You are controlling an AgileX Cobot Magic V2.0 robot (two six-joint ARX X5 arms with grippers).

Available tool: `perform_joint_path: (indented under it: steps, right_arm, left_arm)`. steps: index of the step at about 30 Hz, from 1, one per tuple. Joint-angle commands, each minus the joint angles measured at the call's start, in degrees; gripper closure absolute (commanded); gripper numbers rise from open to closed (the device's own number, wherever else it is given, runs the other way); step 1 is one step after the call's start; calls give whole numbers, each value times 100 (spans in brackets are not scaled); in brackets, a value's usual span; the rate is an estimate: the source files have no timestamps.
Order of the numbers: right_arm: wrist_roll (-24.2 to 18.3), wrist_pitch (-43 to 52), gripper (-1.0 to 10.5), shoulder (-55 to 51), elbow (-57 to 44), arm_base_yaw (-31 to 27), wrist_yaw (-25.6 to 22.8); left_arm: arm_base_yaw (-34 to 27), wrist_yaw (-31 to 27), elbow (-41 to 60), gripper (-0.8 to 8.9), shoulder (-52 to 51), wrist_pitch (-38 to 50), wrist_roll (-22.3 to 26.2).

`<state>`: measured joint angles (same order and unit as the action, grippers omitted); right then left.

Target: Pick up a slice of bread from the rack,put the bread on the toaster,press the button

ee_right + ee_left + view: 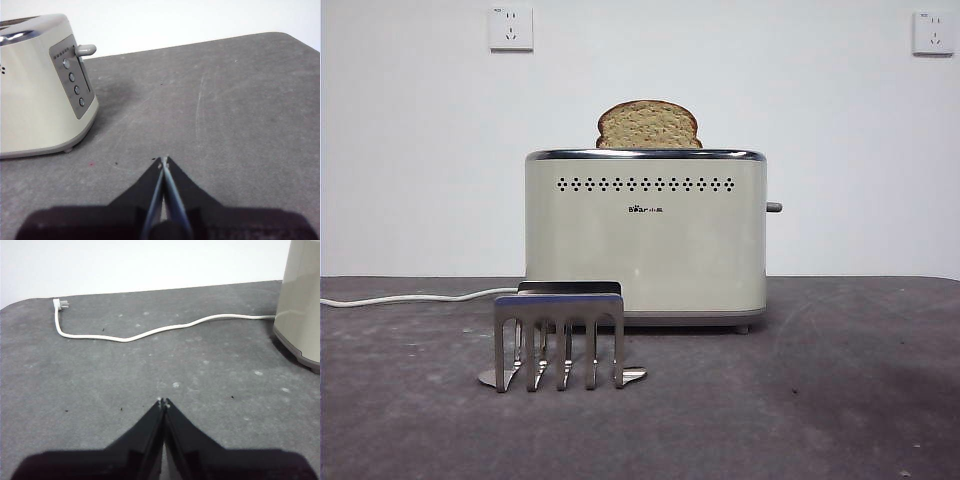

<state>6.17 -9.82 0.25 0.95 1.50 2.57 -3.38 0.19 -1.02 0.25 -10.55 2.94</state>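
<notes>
The slice of bread [648, 125] stands upright in the top of the cream-white toaster [645, 235], its upper half showing above the chrome rim. The silver rack [560, 335] stands in front of the toaster and holds nothing. The dark grey lever button [774, 207] sticks out high on the toaster's narrow side; it also shows in the right wrist view [86, 49]. My left gripper [163, 401] is shut and empty over the mat, beside the toaster's other side [302, 300]. My right gripper [163, 160] is shut and empty, well back from the toaster [35, 85].
A white power cord [150, 331] with its plug [60, 304] lies on the dark grey mat on the left gripper's side, also seen in the front view [410, 297]. Two white wall sockets [511, 28] are on the wall behind. Neither arm shows in the front view.
</notes>
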Motion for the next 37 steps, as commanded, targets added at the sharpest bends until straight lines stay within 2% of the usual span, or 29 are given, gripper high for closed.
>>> perform_joint_path:
  steps: [1, 37]
  right_arm:
    - [133, -50, 946, -20, -61, 0, 4]
    - [131, -52, 946, 87, -57, 7, 4]
  left_arm:
    - [-9, -7, 83, 817, -15, 17, -37]
    - [-9, -7, 83, 817, -15, 17, -37]
